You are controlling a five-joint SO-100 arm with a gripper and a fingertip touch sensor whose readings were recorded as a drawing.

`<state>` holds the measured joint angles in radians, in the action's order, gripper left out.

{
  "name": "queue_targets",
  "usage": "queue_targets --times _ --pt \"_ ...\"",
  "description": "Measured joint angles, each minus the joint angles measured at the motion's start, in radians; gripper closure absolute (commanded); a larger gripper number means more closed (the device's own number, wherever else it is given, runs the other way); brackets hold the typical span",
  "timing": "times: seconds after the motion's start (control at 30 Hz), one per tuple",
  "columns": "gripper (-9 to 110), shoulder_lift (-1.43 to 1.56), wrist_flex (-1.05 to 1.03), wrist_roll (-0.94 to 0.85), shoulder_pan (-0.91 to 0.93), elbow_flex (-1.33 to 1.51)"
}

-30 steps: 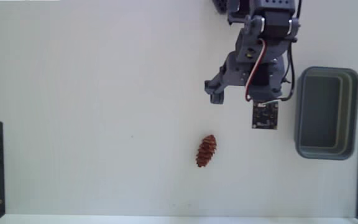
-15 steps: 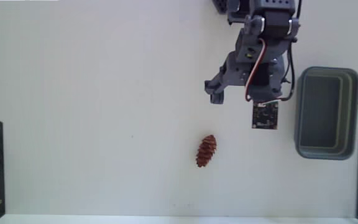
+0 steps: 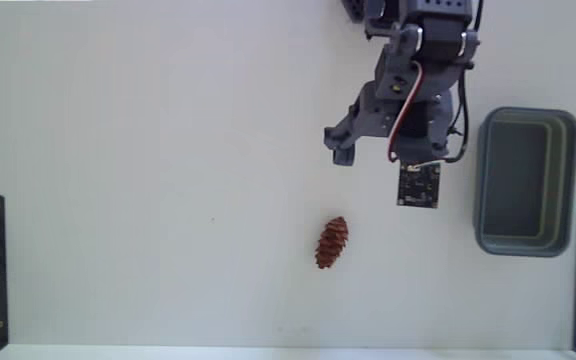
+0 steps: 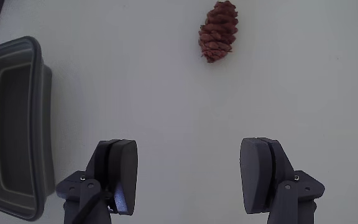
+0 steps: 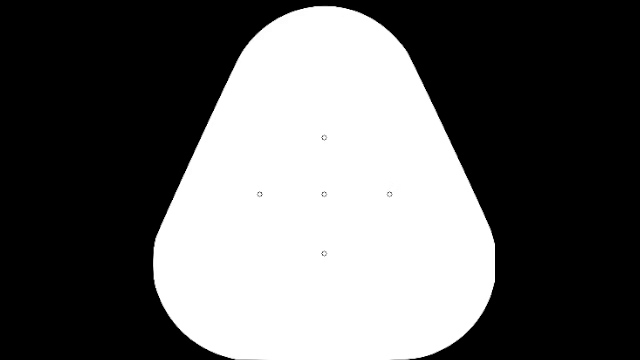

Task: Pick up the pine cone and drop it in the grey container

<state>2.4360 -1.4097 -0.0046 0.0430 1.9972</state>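
Wide-open, empty gripper (image 4: 188, 180) should centre over the small reddish-brown scaly pine cone (image 4: 219, 31) on the white counter (image 3: 148, 150) before descending.

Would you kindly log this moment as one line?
claw open, empty | pine cone on table, ahead of claw | grey container empty | phase: approach
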Motion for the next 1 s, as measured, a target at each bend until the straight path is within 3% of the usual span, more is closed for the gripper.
queue_targets --times 1.0 --pt "-9 0.0 0.0 0.0 0.02 0.0"
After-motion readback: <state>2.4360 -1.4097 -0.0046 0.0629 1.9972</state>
